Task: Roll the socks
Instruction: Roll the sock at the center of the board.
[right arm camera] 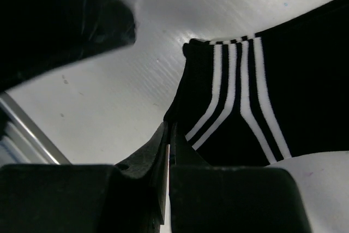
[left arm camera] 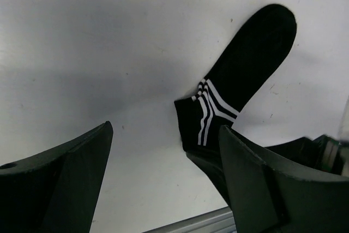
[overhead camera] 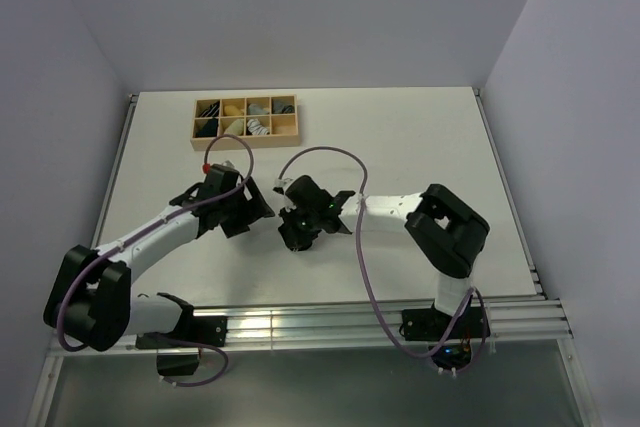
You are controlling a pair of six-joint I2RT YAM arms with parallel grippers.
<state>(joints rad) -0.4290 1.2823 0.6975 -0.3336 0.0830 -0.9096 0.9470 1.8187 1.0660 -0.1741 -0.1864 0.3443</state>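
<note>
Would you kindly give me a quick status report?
Left gripper open, hovering beside sock. Right gripper shut on sock's cuff. Sock flat, not yet rolled. Tray far back, not in the way.

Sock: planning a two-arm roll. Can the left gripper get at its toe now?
Probably yes: the left gripper is open, the sock toe lies flat ahead; the right gripper is shut at the cuff end.

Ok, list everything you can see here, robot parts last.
table: one, white, fills the workspace
black sock: one, black with white bands, lying mid-table on the near side
wooden tray: one, light wood, far left of the table
sock rolls: several, dark, tan, grey and striped, in the tray's compartments
left tool: one, black, open, close to the sock
right tool: one, black, shut on the sock's edge
</note>
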